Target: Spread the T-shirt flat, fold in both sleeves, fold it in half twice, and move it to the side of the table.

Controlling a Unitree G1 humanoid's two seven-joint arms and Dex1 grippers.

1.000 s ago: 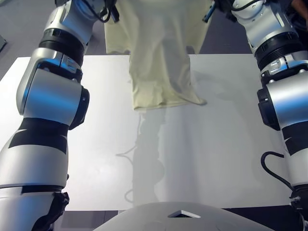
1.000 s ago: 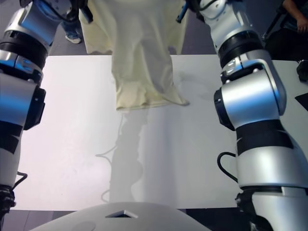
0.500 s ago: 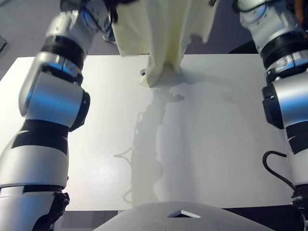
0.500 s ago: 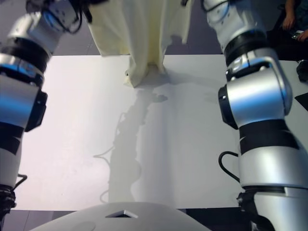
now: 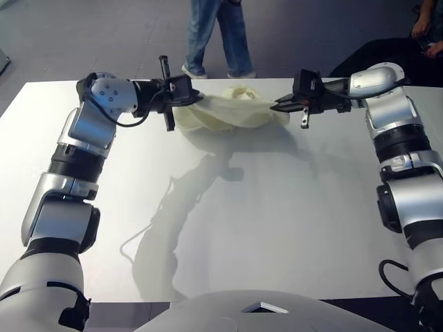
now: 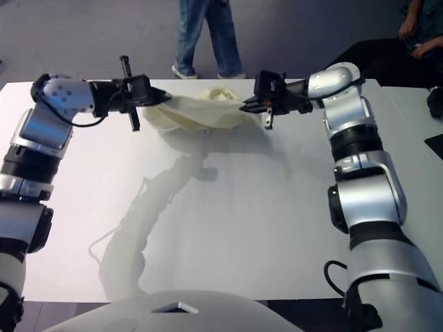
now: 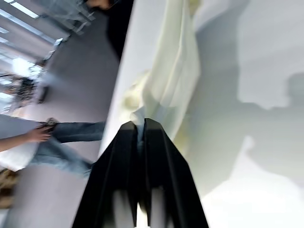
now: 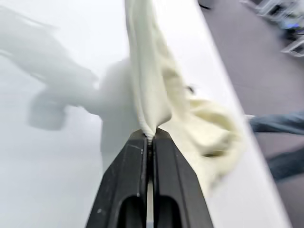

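So in the left eye view both arms are stretched out over the far half of the table (image 5: 291,228), elbows out wide and forearms turned inward so the two grippers point at each other. The left gripper (image 5: 196,99) is pinching one end of the pale yellow T-shirt (image 5: 232,111) and the right gripper (image 5: 278,106) has the other end, both clamped tight on fabric. The shirt is all bunched up in a lumpy band between them, close to the table's far edge, and the bulk of it looks like it's sagging onto the tabletop, though I can't tell exactly how much of it touches. The right eye view shows the same pose from a bit further over. The left wrist view gets you what the head views can't: the two black fingers (image 7: 124,156) pressed together with a fold of cloth nipped right at the tips, and the rest of the shirt trailing away along the table edge. The right wrist view is the same deal, its fingers (image 8: 127,185) closed on a thin ridge of fabric, with the crumpled part of the shirt piled up just past it on the white surface.
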